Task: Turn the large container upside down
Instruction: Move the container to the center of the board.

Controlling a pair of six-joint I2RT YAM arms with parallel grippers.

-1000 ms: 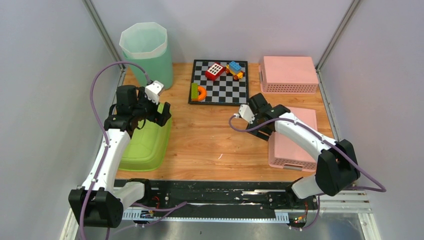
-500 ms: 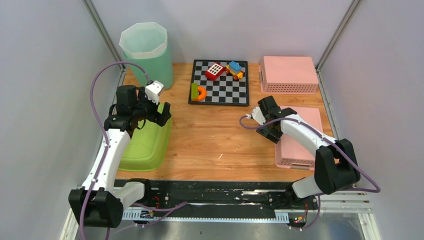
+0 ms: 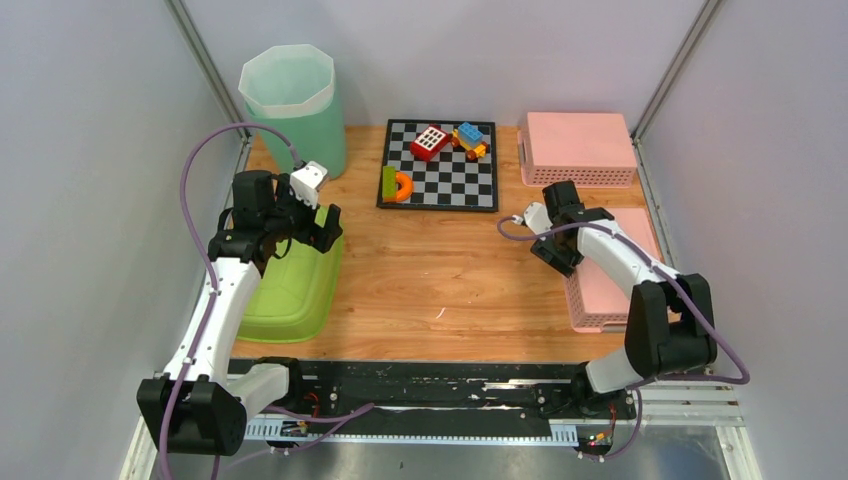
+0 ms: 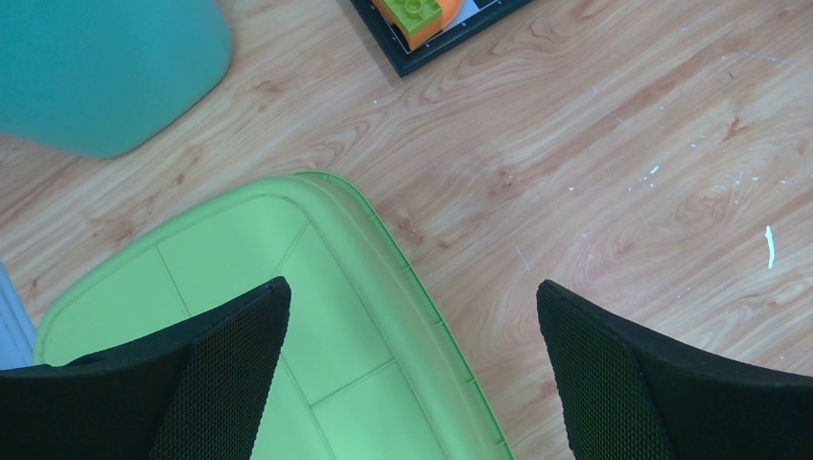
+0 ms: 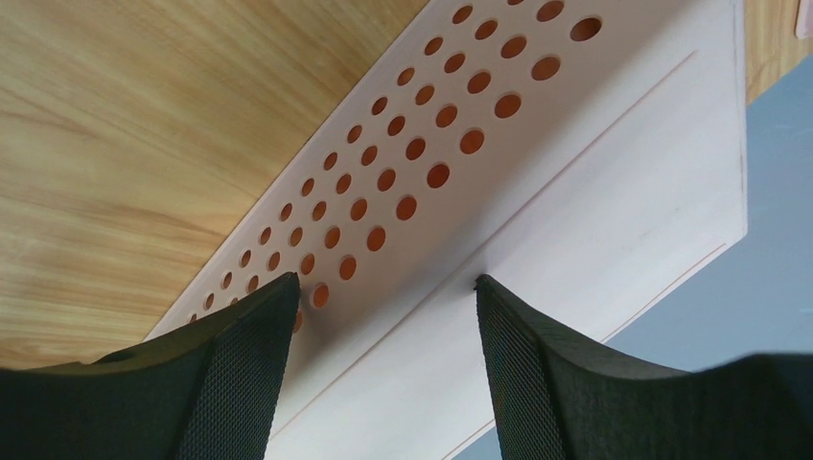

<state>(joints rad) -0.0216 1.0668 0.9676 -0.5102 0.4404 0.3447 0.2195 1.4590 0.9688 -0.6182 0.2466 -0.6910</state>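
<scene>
The large container [image 3: 598, 295] lies on the right side of the table [image 3: 440, 270], flat closed face up, perforated wall toward the near edge. Compared with one second ago, it sits further right, now close to the right edge of the table, and more bare wood shows to its left.

The right arm has swung right with it. The right fingers [image 5: 240, 355] are now at the container's far left corner, where earlier they stood over open wood to its left. In the right wrist view they are partly spread and straddle the edge between the perforated wall and the flat face. One tip is against the wall and the other is at the edge. Whether they clamp it cannot be told.

The left arm has not changed position. The left fingers [image 4: 230, 364] are spread wide above the far rim of the green basin [image 3: 285, 290], with nothing between them.

The small container [image 3: 578, 147], the chessboard [image 3: 440, 178] and the bin [image 3: 292, 105] are unchanged.
</scene>
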